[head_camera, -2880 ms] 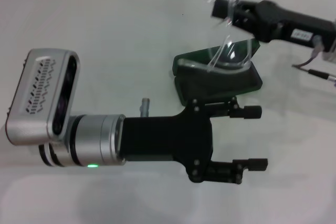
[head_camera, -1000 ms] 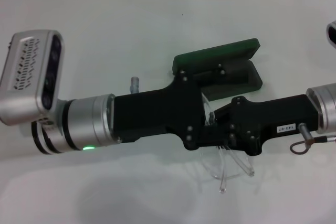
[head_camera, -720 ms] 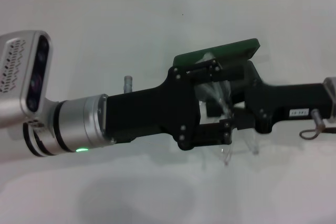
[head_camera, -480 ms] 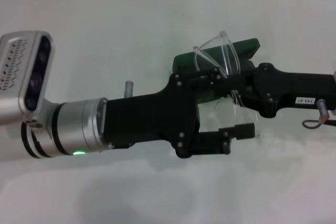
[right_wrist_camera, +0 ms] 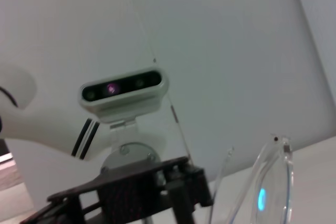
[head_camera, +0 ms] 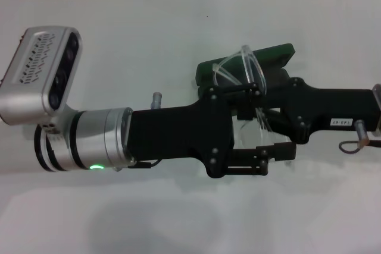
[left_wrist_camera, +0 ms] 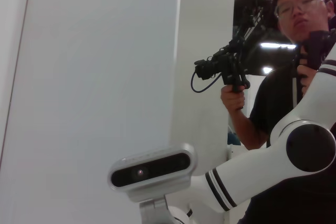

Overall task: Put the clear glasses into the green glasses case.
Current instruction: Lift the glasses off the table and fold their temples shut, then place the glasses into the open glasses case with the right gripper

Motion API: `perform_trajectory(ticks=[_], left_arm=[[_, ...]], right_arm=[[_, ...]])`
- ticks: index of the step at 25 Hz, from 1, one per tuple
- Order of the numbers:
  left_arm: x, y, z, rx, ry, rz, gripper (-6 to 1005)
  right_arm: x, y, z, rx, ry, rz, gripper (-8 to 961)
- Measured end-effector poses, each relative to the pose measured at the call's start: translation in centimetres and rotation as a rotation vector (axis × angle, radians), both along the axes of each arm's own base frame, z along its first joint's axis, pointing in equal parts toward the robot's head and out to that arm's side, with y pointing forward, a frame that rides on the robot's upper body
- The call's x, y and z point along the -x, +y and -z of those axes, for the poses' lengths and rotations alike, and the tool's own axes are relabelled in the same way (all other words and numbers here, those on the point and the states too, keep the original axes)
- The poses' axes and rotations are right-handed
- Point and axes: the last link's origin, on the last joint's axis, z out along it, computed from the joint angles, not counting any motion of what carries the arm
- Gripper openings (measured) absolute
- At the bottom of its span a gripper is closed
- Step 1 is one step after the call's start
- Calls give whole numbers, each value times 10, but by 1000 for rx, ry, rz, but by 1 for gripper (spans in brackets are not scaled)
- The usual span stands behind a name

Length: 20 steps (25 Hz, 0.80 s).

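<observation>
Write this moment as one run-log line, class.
stage: mid-transfer | right gripper: holds clear glasses above open green glasses case | left gripper: open, around glasses | glasses not yet in case

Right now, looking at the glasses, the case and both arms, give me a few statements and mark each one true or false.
1. The green glasses case lies open on the white table. True.
2. The clear glasses rest flat inside the case. False: they are held up above it, between the two tools.
3. The left tool comes in from the robot's left, its fingers wide apart. True.
4. The right tool is parked far from the case. False: it reaches in from the right, beside the glasses.
5. The case is red. False: it is dark green.
</observation>
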Motion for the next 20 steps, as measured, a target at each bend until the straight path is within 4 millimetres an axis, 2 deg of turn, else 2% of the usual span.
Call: perform_trajectory(ticks=[13, 20], left_arm=[[0, 6, 5, -16, 30, -26, 711], [3, 2, -14, -38, -64, -24, 711]], right_arm=[[3, -6, 0, 40, -35, -72, 118], [-2, 1, -8, -16, -31, -32, 117]])
